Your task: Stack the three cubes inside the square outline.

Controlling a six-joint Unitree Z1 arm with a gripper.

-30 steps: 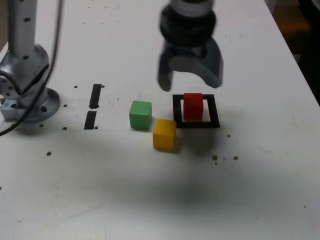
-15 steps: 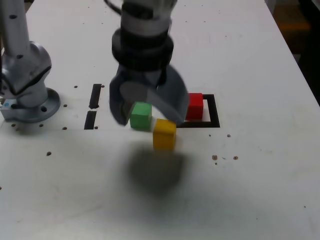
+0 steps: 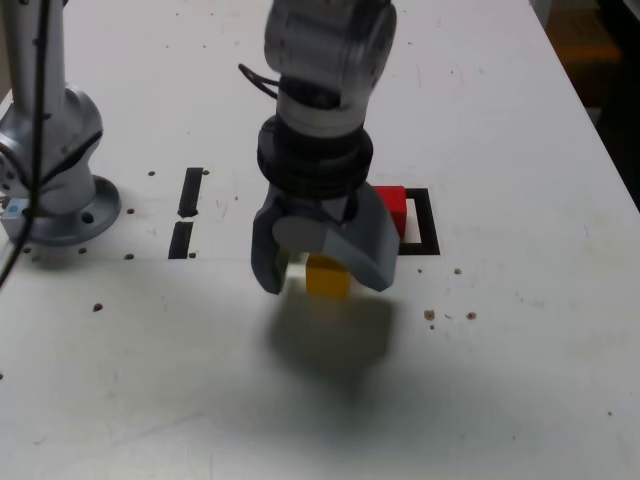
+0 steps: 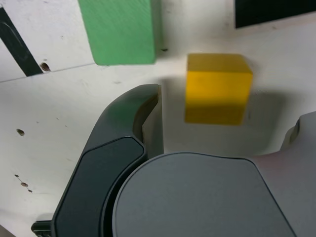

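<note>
In the exterior view my gripper [image 3: 320,275] is low over the table, open, with the yellow cube [image 3: 328,279] between its fingers. The wrist view shows the yellow cube [image 4: 217,86] resting on the table in the gap of the gripper [image 4: 222,114], with space on both sides. The green cube [image 4: 121,29] sits just beyond one fingertip; the arm hides it in the exterior view. The red cube [image 3: 394,206] stands inside the square outline [image 3: 424,236], partly hidden behind the gripper. A corner of the square outline [image 4: 271,12] shows in the wrist view.
The arm's base [image 3: 60,190] stands at the exterior view's left. Two short black strips [image 3: 190,190] [image 3: 181,240] lie between the base and the cubes. Small dark specks dot the white table [image 3: 500,380]. The table's edge [image 3: 600,120] runs along the exterior view's right.
The gripper has left its place above the red cube, swung toward the exterior view's left and come down around the yellow cube. It stayed open. The cubes have not moved.
</note>
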